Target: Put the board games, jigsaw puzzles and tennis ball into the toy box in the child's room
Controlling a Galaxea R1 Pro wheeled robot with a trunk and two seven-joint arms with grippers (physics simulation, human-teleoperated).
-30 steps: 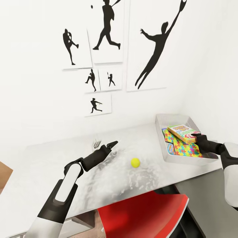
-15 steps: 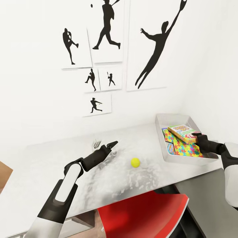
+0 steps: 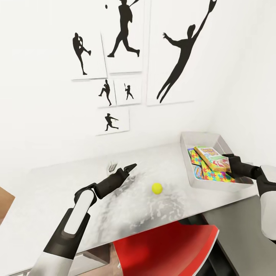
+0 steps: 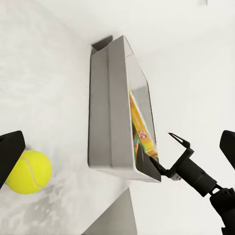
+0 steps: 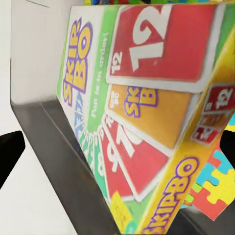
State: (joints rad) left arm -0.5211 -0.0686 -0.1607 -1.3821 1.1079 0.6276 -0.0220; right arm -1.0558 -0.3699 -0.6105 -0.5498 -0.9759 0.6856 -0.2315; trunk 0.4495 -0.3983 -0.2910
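Left gripper point(image 3: 131, 166), jaws wide apart, hovers over the table point(image 3: 57, 184), left of the tennis ball point(image 3: 156, 188), which lies left of the toy box point(image 3: 186, 161). At right, a Skip-Bo board game point(image 3: 212, 158) tilts over puzzle boxes point(image 3: 214, 175) in the box; the right gripper point(image 3: 229, 158) sits at its near edge, jaws apart. Judged step: releasing the game; next, fetching the ball. The right wrist view alone reads the title point(image 5: 147, 112); the left wrist view shows the box wall point(image 4: 105, 112).
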